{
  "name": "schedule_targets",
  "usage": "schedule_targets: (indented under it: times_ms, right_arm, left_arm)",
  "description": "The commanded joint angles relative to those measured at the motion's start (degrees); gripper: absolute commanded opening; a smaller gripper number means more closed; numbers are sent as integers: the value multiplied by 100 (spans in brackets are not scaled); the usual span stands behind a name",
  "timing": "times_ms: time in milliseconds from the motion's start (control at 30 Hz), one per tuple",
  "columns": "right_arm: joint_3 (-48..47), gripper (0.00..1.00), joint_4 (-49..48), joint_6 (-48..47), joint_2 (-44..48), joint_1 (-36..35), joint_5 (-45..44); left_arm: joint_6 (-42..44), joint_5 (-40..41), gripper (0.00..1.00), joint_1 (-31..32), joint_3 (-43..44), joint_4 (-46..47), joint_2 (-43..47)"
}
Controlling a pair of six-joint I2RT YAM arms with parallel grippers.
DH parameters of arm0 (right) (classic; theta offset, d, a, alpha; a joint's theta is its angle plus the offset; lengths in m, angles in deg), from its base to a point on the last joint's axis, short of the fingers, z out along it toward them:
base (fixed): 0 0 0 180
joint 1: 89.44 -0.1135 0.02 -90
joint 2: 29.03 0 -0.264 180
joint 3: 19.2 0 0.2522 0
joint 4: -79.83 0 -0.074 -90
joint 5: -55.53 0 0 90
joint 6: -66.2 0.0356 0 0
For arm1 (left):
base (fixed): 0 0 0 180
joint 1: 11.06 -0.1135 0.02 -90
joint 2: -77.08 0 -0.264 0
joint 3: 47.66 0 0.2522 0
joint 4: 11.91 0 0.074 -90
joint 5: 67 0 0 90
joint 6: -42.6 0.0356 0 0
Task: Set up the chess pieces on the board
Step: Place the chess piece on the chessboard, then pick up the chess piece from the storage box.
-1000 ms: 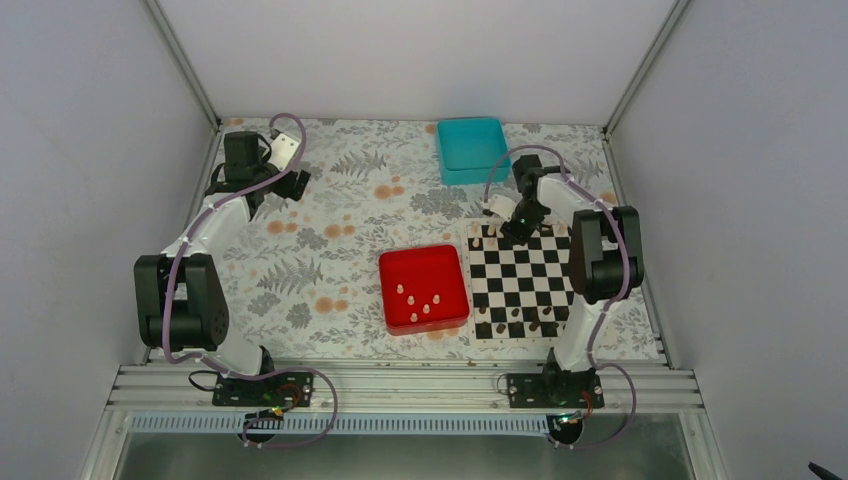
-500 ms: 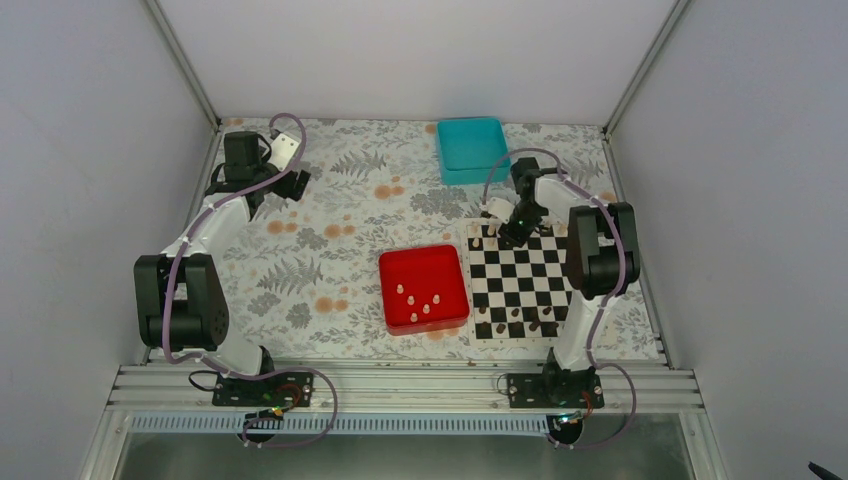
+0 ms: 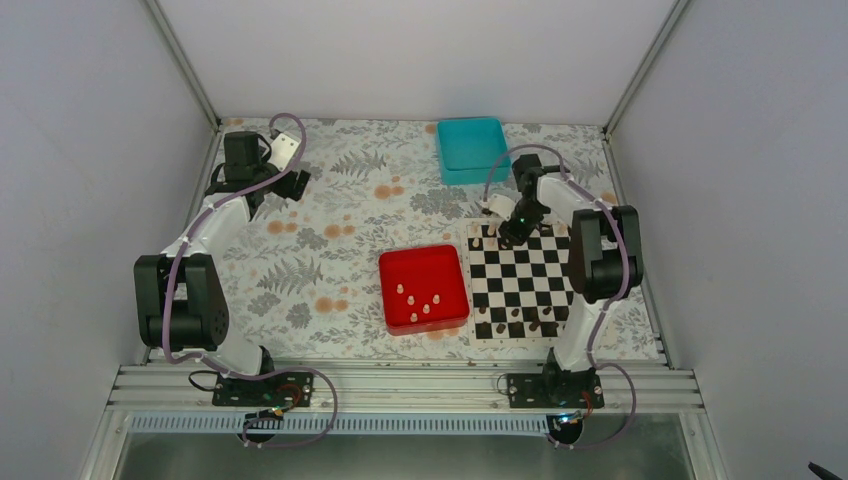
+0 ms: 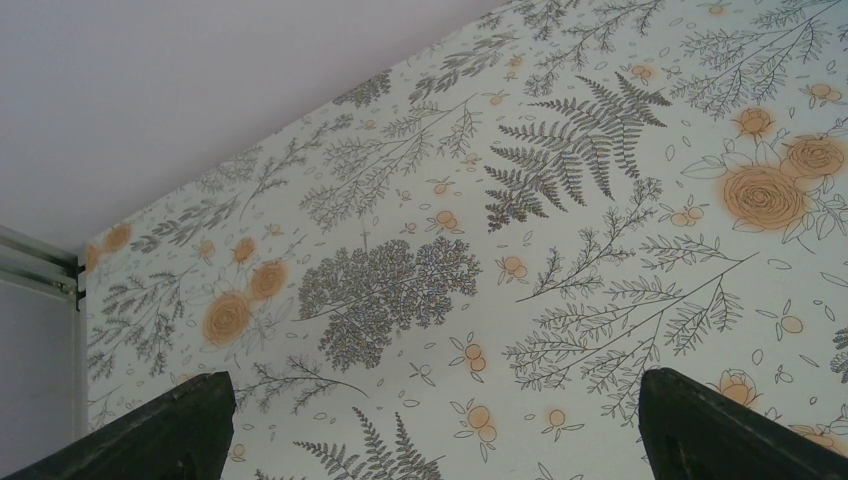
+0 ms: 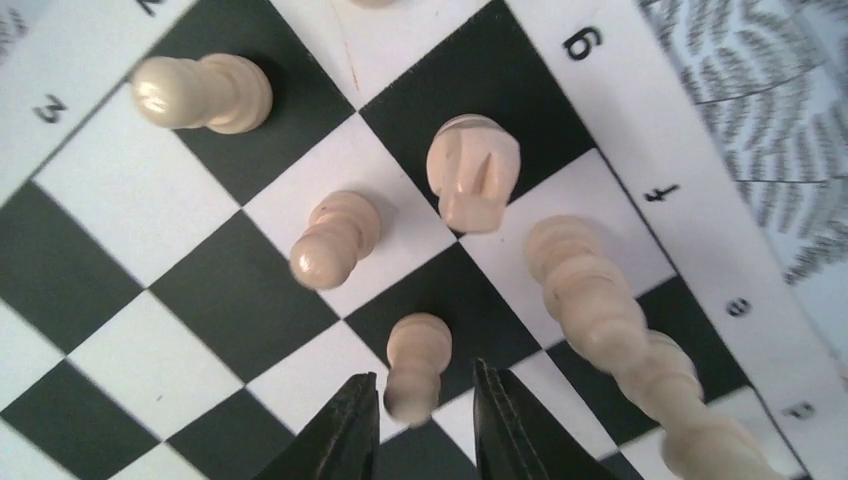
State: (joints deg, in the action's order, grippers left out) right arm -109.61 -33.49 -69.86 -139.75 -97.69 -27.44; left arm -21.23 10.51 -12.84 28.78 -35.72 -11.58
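The black-and-white board (image 3: 520, 275) lies right of the red tray. My right gripper (image 3: 512, 232) hangs low over its far left corner. In the right wrist view its jaws (image 5: 424, 372) stand slightly apart on either side of a cream pawn (image 5: 415, 365) that stands on a black square, with a thin gap on each side. Near it stand two more cream pawns (image 5: 335, 238), a cream knight (image 5: 472, 170) and a tall cream piece (image 5: 610, 310). Several cream pieces (image 3: 420, 300) lie in the red tray (image 3: 384, 290). My left gripper (image 3: 298, 182) is open and empty over the floral cloth at the far left (image 4: 435, 440).
A teal tray (image 3: 471, 148) stands at the back, beyond the board. Dark brown pieces (image 3: 515, 322) stand along the board's near rows. The cell's walls and metal posts close in the table on three sides.
My right wrist has shifted slightly over the board's far left corner. The left arm has not moved.
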Motion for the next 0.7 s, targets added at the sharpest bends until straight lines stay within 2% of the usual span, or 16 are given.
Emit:
schedule_targets:
  times_ms: [0,167,300,467,667]
  right_arm:
    - [-277,28,372,11,528,-165,95]
    - [-523,30,777,131,905,-643,169]
    - [-703,33,1049,303,1004,-1485,220]
    - [-800,36,1095,515,825,-2628,203]
    - [-989,39,751,600,401,-3421,316]
  left_arm:
    - [19,-41,100,-33,26,29,7]
    - [19,-59,100,-33,37,12,8]
    - [19,-78,100,-33,61,-6,13]
    - [19,-56,100,-33,45,7,49]
    - [19,-65,100,-33,47,17,68]
